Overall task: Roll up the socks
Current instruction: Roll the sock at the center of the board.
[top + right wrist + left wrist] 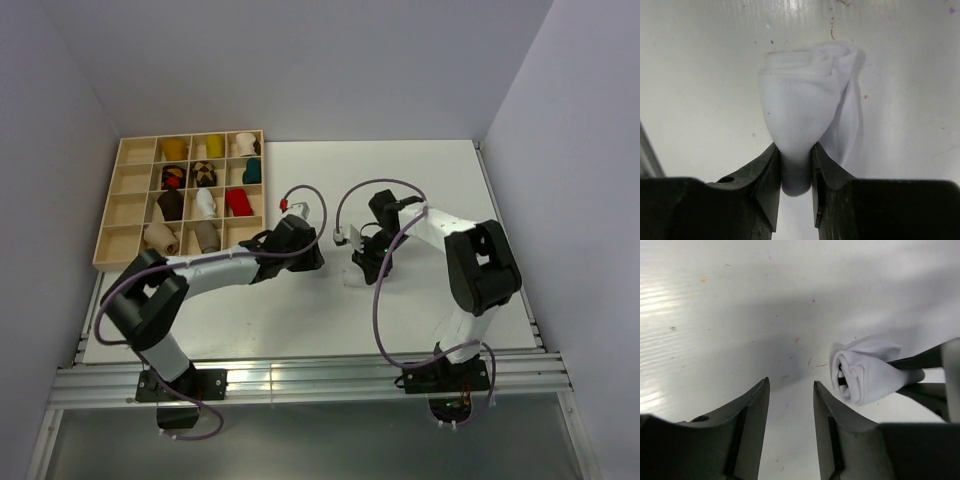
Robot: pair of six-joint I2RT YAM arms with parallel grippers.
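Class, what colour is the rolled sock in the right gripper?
The sock is plain white; right wrist view.

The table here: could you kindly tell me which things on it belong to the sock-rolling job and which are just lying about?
In the job: white sock, bundled up, pinched by the right pincer; left pincer, open and empty beside it.
Lying about: wooden divider tray; rolled socks in its compartments.

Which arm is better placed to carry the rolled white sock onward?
Right, probably. The right tool is shut on the rolled white sock, pinching its narrow end. The left tool stands open beside the sock, gripping nothing.
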